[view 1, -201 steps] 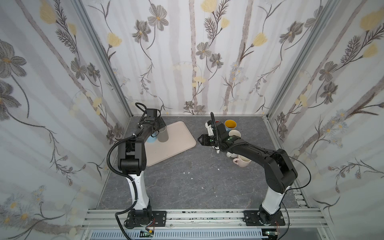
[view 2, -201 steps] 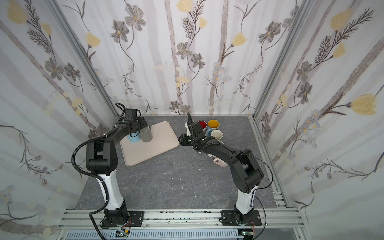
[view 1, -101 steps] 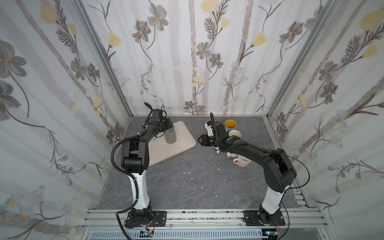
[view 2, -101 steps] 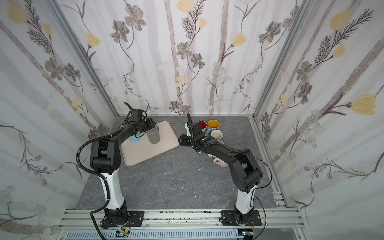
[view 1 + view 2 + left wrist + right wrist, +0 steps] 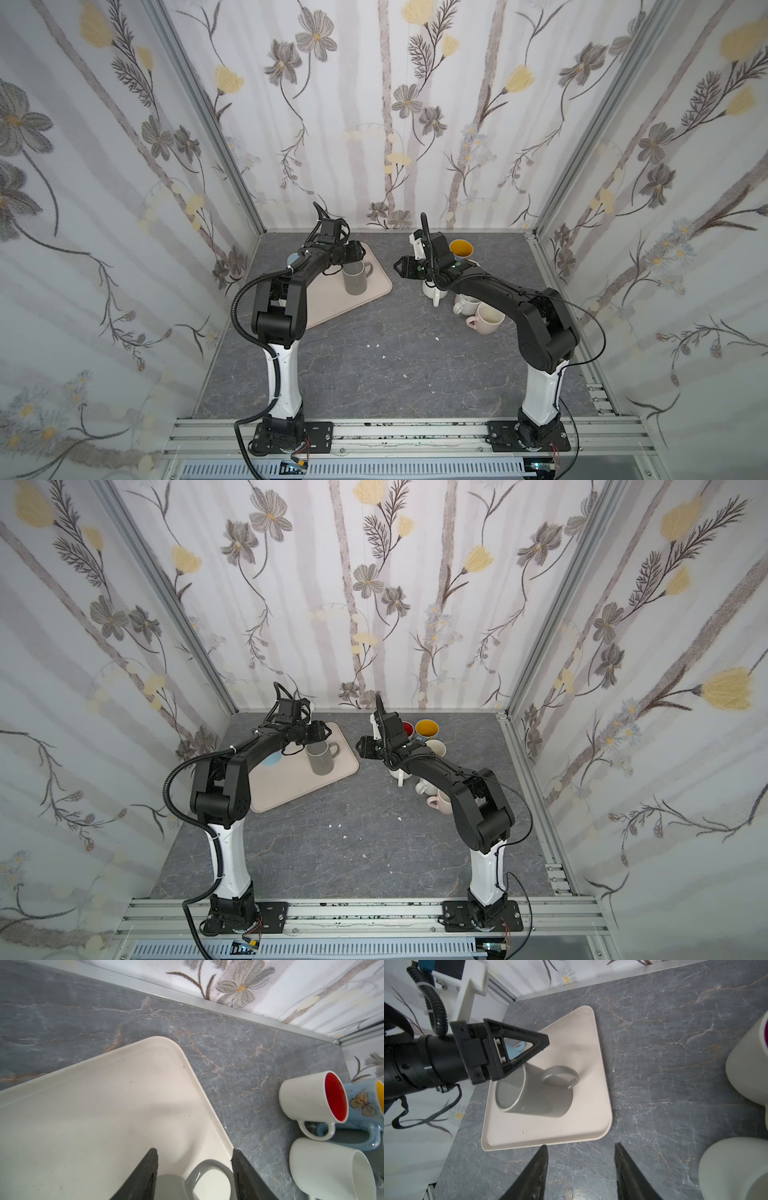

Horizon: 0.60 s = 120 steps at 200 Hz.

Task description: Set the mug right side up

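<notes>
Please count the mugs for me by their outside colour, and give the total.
Grey mug: 1
Pink mug: 1
Blue mug, yellow inside: 1
White mugs: 4, one red inside
Total: 7 mugs
The pale blue round thing on the tray is left out: kind unclear.

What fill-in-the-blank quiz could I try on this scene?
The gray mug on the beige tray has its opening facing ____.
The right gripper holds ____.
The butterfly mug is light ____ outside.
The white mug beside it is ____ inside.
Missing: up; nothing; blue; red.
</notes>
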### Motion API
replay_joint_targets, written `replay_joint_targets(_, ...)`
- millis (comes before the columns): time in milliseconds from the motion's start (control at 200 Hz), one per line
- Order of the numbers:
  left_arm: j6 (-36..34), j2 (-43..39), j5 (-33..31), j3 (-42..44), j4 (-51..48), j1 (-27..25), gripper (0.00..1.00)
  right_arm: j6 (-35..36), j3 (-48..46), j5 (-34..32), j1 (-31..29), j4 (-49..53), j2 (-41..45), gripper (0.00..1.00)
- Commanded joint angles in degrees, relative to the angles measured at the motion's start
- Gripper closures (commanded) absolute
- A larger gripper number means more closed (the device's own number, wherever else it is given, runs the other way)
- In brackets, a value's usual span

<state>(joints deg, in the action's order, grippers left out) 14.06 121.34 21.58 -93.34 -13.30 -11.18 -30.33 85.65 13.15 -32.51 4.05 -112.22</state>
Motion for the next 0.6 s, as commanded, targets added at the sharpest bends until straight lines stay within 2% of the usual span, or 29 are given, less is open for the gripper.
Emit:
replay_joint_targets(0,-3.61,1.09,3.58,0.09,-8.58,-0.70,0.45,0.93,3.60,1.31,0.48,-0.46,-2.67,0.50)
replay_joint_targets(440,-7.31,0.39,9.15,-0.34,-10.16,-2.97,0.49,2.12,18.10,8.62,-0.17,-2.03,-19.59,0.53)
replay_joint_targets(595,-8.08,0.13,8.20,-0.67,-11.12,-3.11,0.48,2.74,18.48,9.81,-1.02,-1.56,-20.75,0.53)
